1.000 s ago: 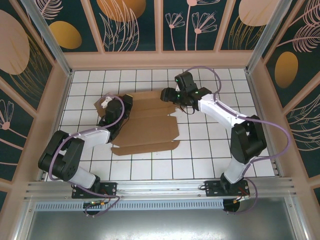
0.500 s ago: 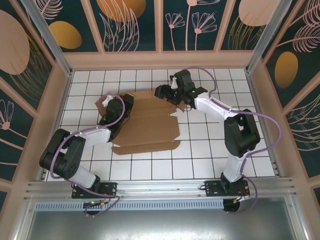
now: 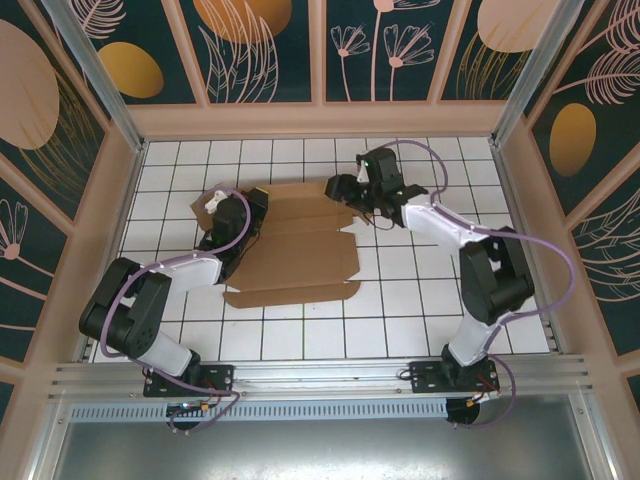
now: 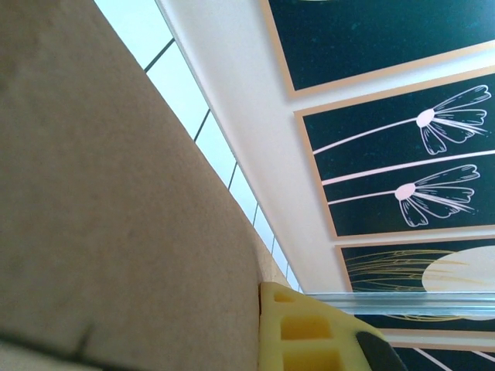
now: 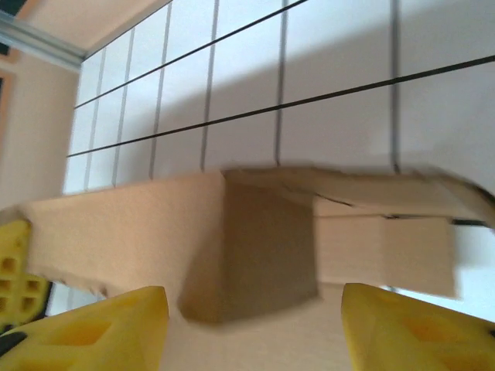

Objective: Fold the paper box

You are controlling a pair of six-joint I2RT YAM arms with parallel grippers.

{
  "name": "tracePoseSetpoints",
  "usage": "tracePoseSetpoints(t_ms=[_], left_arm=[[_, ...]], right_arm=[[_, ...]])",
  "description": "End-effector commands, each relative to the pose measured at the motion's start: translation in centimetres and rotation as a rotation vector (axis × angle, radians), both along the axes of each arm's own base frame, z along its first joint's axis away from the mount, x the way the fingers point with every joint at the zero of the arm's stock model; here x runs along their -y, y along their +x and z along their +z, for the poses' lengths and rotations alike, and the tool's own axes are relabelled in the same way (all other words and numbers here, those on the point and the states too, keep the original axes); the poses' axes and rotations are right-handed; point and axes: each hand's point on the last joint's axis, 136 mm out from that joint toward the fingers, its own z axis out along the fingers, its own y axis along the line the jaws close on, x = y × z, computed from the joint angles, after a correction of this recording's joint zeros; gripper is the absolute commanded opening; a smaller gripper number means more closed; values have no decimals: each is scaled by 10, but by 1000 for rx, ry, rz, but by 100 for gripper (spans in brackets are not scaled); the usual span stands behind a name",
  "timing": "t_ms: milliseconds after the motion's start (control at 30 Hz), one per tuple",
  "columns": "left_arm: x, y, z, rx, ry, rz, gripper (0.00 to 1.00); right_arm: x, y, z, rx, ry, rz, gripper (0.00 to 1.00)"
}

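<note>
- Brown corrugated cardboard, the paper box [image 3: 300, 250], lies opened out on the white tiled counter [image 3: 420, 290], left of centre, with most of its panels flat.
- Left pincer [image 3: 243, 208] sits at the sheet's left edge, clenched. In the left wrist view, cardboard lies flush against its yellow finger [image 4: 302, 332]. I cannot tell whether the board is pinched.
- Right pincer [image 3: 336, 188] is at the sheet's far right corner, released. Its yellow fingers [image 5: 116, 328] are spread, with a raised flap [image 5: 263, 263] of cardboard in the gap between them.

White-and-black arms [image 3: 185, 268], purple cables [image 3: 406, 143], yellow pincer fingers [image 5: 100, 328]
</note>
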Motion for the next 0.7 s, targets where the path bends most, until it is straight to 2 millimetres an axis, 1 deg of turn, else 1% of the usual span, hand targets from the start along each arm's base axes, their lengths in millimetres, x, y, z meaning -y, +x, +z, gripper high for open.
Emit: tracePoseSetpoints(t_ms=[0,100,167,233,300,367,500,600,633,667], left_arm=[[-4,3,-14,-50,88,22,0],[-3,7,-14,-51,96,19,0],[-1,9,-14,-52,100,13,0],[0,10,-14,-51,100,7,0],[1,9,-15,-53,101,3,0],[1,9,-15,-50,106,1,0],[3,9,-10,-38,109,-13,0],[4,10,-6,-30,116,-21,0],[4,10,-5,-28,118,-22,0],[5,10,-5,-29,120,-25,0]], right_arm=[[29,-12,6,122,-151,-55,58],[35,-22,-4,129,-152,-57,45],[33,-25,-22,96,-168,-48,32],[29,-24,-36,85,-195,-37,20],[17,-24,-46,86,-215,-11,10],[13,-15,-57,75,-227,-23,0],[10,6,-65,80,-223,-56,0],[11,16,-72,84,-236,-76,0],[24,26,-75,74,-245,-112,0],[31,30,-81,66,-262,-133,0]])
